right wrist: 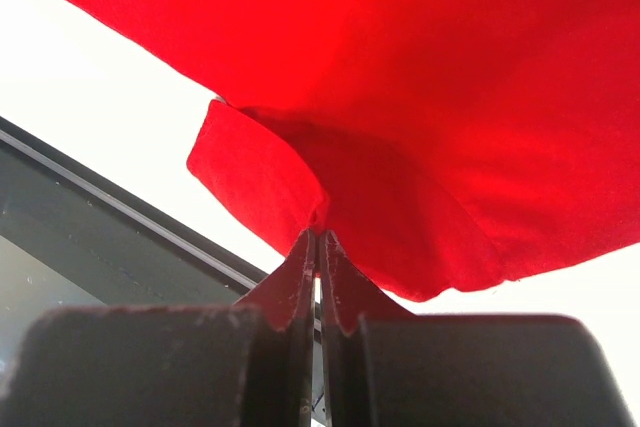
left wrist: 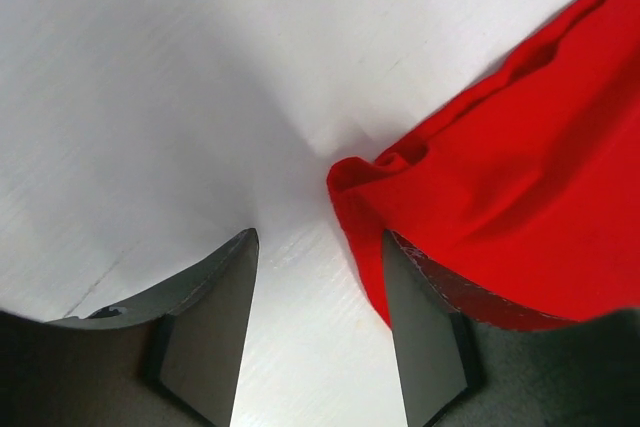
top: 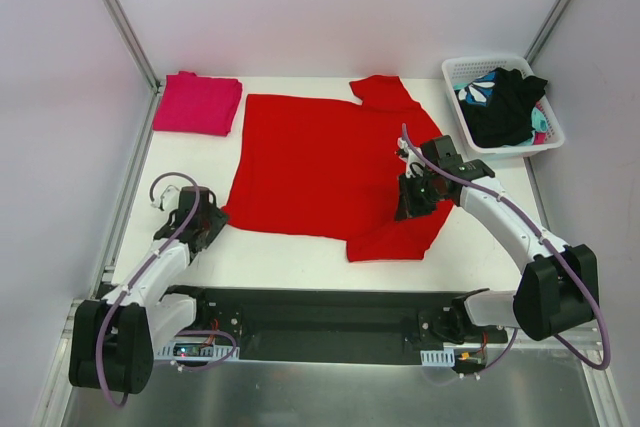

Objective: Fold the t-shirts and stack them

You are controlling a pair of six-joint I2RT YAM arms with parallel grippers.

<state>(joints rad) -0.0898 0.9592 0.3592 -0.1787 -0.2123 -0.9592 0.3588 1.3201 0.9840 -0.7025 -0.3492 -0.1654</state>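
The red t-shirt (top: 310,162) lies spread flat in the middle of the white table (top: 290,257), hem end toward the pink t-shirt (top: 197,104), which sits folded into a neat rectangle at the far left corner. Only the overhead view shows this layout, along with the white lattice basket (top: 462,75) at the far right, which holds a black garment (top: 505,107) and a teal-and-white patterned garment (top: 475,92).

The right wrist view gives what the overhead hides. The right gripper (right wrist: 318,235) has its two dark fingers pressed together on a pinch of the red t-shirt (right wrist: 450,67), with a small flap of cloth raised and curling off the tabletop beside the tips. The black rail (right wrist: 100,207) at the table's near edge runs behind. The left wrist view shows the left gripper (left wrist: 320,237) with its jaws apart and bare table (left wrist: 200,97) between them. A rolled corner of the red t-shirt (left wrist: 520,177) lies just ahead of the right-hand finger, and the hem runs down beside it.

The cloth is matte, soft knit, with shallow creases near the corner. The fingers are flat, dark wedges with scuffed edges.

From above, the right gripper (top: 412,205) points steeply down over the shirt's right side near the sleeve, forearm angled back to its base. The left gripper (top: 212,225) sits low at the shirt's near-left corner, arm stretched along the table's left side.
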